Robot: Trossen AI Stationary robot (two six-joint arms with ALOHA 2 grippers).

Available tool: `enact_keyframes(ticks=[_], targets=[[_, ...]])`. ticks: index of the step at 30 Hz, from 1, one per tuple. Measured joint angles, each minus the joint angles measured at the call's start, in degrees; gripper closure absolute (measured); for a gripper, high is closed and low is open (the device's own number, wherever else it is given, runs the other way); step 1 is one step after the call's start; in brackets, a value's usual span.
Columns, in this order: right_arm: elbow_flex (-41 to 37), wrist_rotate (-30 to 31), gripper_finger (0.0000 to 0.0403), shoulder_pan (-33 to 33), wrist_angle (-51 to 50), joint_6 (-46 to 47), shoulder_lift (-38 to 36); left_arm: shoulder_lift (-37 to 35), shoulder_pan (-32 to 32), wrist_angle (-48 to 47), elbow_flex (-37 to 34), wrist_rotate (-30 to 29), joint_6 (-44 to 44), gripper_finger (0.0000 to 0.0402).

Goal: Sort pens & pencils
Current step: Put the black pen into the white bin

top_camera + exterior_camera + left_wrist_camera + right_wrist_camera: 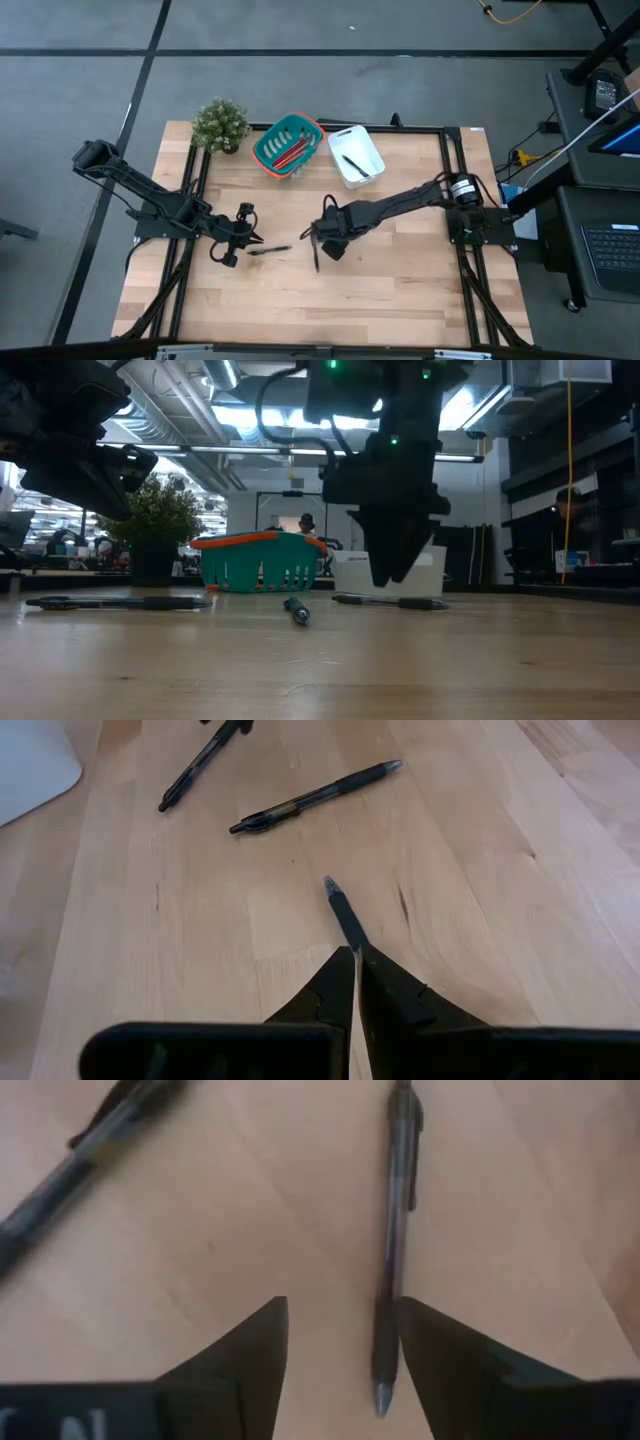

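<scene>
Three black pens lie flat on the table. My left gripper (pixel 258 240) (pixel 355 952) is shut and hangs above the end of one pen (pixel 343 910) (pixel 120 601), whose tip shows past the fingertips. My right gripper (pixel 315 238) (pixel 340 1305) (pixel 395 575) is open and low over a second pen (pixel 392 1240) (pixel 390 601). That pen lies along the gap, close beside one finger (pixel 450 1370). The third pen (pixel 297 610) (pixel 315 797) lies between the two arms. Red and orange pencils (pixel 290 152) lie in a teal basket (pixel 262 560). Another pen (pixel 355 167) lies in a white bin (pixel 372 150).
A potted plant (pixel 220 125) stands at the far left corner, beside the basket and the bin along the far edge. Black frame rails (pixel 455 190) run along the table's sides. Bare wood (pixel 330 300) stretches toward the near edge.
</scene>
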Motion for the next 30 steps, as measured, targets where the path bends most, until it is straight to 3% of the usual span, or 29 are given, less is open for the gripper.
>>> enact_keyframes(ticks=[10,15,30], targets=[[-4.81,-0.95,0.021,-3.33,7.32,-4.85,0.0,0.0,-0.02,0.0,0.0,0.02,0.0,0.0388],[-7.83,-4.99,0.021,-4.66,11.93,-5.94,-0.42,0.0,-0.01,0.01,0.0,0.02,0.0,0.0388],[-9.65,-7.65,0.0248,-5.04,12.12,-5.94,-0.35,0.0,0.0,0.0,0.01,0.01,0.0,0.0388]])
